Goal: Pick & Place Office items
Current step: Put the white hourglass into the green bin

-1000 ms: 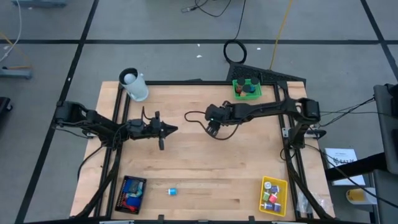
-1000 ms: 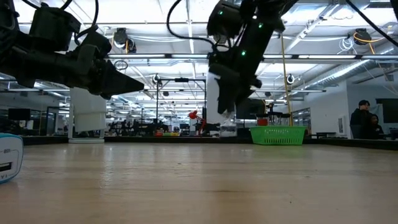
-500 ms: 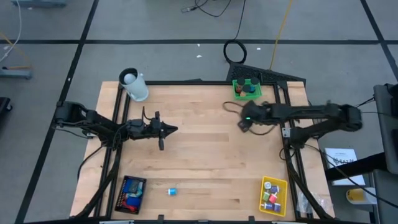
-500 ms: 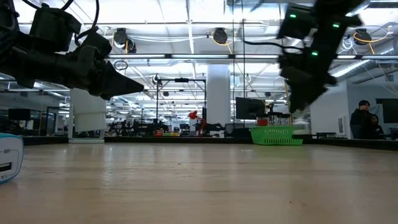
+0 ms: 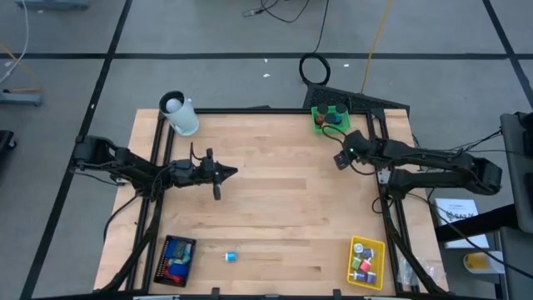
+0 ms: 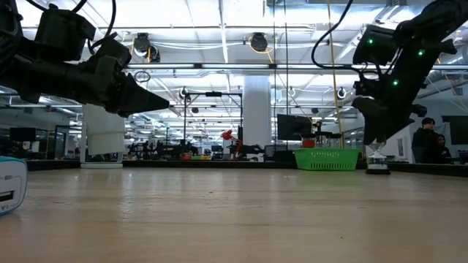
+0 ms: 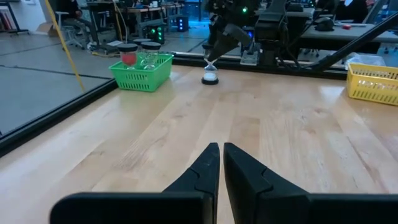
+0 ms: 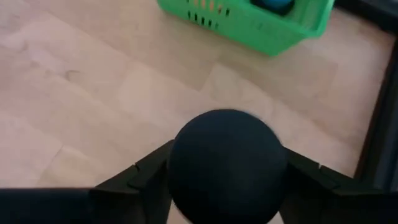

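Your right pincer [image 8: 227, 186] grips a dark-capped hourglass between its fingers, low over the wooden counter [image 5: 275, 208] beside the green mesh tray [image 5: 331, 118], likely its destination. Your left pincer [image 5: 236, 173] waits closed mid-counter.

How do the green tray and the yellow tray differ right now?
Place: the green tray sits at the table's far edge beside the right gripper; the yellow tray sits at the near right corner, away from both arms.
Contents: the green tray holds dark-capped hourglasses, one with red sand; the yellow tray holds small mixed-colour pieces.
Both are small mesh baskets on the table's right side.
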You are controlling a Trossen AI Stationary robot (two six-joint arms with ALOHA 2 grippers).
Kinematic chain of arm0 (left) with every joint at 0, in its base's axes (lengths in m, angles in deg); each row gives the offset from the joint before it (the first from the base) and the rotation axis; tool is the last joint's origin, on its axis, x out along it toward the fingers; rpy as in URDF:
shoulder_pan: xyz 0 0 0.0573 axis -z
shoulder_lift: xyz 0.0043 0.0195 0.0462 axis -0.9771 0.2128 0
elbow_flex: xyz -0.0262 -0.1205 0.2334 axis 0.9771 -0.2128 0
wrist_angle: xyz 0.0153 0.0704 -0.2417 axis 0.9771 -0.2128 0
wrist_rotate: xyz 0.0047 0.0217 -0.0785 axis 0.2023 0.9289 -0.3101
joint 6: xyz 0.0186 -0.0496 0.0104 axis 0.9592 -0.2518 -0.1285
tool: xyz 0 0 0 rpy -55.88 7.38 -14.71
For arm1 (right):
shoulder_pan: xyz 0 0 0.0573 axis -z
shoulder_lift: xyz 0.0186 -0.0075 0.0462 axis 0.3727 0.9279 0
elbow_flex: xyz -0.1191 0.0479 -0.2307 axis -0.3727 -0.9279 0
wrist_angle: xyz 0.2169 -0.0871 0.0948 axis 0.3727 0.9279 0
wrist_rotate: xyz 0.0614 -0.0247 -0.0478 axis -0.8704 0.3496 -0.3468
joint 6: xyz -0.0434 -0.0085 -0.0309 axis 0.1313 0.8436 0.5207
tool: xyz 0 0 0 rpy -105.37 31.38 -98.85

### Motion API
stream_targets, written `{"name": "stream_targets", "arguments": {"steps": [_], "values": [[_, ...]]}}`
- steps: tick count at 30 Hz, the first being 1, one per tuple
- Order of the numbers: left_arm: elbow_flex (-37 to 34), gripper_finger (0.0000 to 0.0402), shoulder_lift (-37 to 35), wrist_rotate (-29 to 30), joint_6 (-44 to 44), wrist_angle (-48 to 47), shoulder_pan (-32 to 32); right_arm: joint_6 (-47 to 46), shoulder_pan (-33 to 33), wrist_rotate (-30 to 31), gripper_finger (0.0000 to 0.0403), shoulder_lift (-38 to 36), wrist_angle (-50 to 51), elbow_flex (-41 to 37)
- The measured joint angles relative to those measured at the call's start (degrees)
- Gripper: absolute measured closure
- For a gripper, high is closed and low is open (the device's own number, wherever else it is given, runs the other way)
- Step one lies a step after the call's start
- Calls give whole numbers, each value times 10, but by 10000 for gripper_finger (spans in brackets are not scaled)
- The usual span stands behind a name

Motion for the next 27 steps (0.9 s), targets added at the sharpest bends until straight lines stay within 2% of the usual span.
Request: {"name": "stream_targets", "arguments": {"steps": [9, 14, 18, 24, 27], "values": [[0, 371, 0, 0, 0, -1, 0, -14, 10, -7, 112, -13, 10, 3], [0, 371, 0, 0, 0, -1, 0, -14, 9, -14, 104, -23, 26, 13], [0, 371, 0, 0, 0, -1, 0, -21, 9, -38, 140, -16, 28, 13], [0, 371, 0, 0, 0, -1, 0, -2, 9, -36, 239, -7, -3, 14], [0, 371, 0, 0, 0, -2, 0, 16, 9, -18, 245, -12, -33, 25]]}}
